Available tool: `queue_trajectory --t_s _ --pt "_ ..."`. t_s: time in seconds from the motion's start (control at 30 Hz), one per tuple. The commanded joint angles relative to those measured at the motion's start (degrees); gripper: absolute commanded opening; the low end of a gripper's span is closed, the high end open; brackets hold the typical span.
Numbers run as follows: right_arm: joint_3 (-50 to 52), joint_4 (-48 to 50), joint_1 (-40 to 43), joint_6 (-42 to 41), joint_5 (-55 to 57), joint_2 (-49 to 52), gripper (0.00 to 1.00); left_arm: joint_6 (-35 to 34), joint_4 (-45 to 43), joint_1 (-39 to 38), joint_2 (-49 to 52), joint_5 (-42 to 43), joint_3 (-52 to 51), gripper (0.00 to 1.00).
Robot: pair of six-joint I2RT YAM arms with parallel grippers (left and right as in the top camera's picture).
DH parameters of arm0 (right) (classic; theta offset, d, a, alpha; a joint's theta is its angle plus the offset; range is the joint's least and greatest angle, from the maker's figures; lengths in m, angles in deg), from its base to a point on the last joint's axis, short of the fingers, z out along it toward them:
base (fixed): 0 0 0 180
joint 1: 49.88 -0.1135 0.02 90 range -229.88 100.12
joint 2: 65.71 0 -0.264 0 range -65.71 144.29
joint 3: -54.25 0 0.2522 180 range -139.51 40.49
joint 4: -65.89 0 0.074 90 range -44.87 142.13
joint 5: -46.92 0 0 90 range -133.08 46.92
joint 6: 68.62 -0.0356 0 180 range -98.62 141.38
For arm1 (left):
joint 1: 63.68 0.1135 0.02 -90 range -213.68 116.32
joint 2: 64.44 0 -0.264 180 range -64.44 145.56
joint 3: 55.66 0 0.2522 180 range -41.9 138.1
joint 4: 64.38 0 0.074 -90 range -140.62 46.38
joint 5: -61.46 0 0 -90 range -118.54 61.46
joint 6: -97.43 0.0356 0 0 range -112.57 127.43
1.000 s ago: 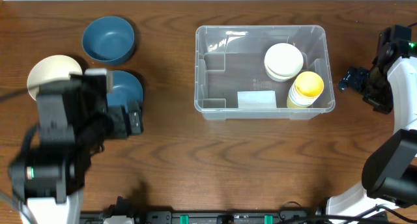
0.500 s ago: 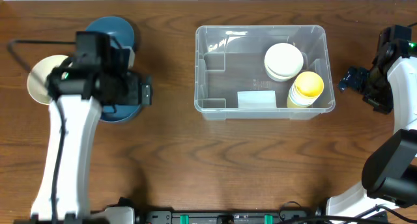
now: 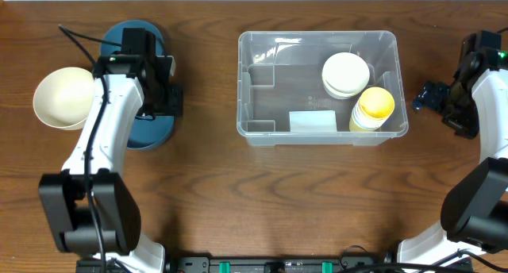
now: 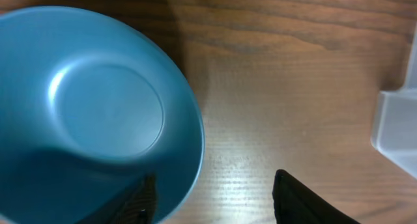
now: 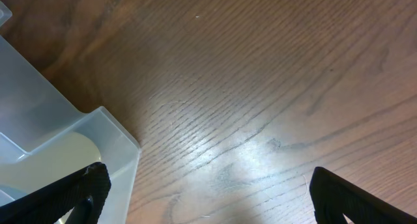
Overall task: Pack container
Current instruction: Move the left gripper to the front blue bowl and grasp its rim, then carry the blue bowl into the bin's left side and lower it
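The clear container (image 3: 262,98) stands mid-table, with a stack of white dishes (image 3: 345,73) and yellow cups (image 3: 373,106) in its right half; its corner (image 5: 104,142) also shows in the right wrist view. My left gripper (image 3: 170,100) is low over the right rim of a blue bowl (image 3: 147,132). In the left wrist view it (image 4: 218,201) is open astride that bowl (image 4: 104,113): one finger (image 4: 140,201) is above it, the other stands over the wood. My right gripper (image 3: 425,94) is open, (image 5: 221,198) above bare table just right of the container.
A second blue bowl (image 3: 127,33) lies behind the left arm at the back left. A cream bowl (image 3: 62,97) sits at the far left. A whitish label (image 3: 312,121) lies on the container's base. The container's edge (image 4: 394,126) shows at the right of the left wrist view.
My left arm swung away from the table's near edge and reached over the blue bowls, and its jaws have narrowed above the nearer bowl's rim. The right arm has not moved.
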Motion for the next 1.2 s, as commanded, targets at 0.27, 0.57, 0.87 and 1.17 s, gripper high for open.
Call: queue_trajectory --t_s 0.27,0.57,0.87,1.17 --pt "0.0 0.0 0.1 -0.8 0.4 -0.2 0.99 0.4 -2.0 0.1 7.2 -1.6 0.4 0.58" --pt "0.0 0.0 0.1 -0.8 0.4 -0.2 0.99 0.3 -2.0 0.1 12.6 -1.9 0.3 0.22" --pt "0.0 0.0 0.1 -0.8 0.4 -0.2 0.99 -0.9 -1.1 0.1 11.3 -2.5 0.5 0.06" --pt "0.0 0.0 0.1 -0.8 0.4 -0.2 0.99 -2.2 4.8 -0.6 -2.8 -0.5 6.6 0.06"
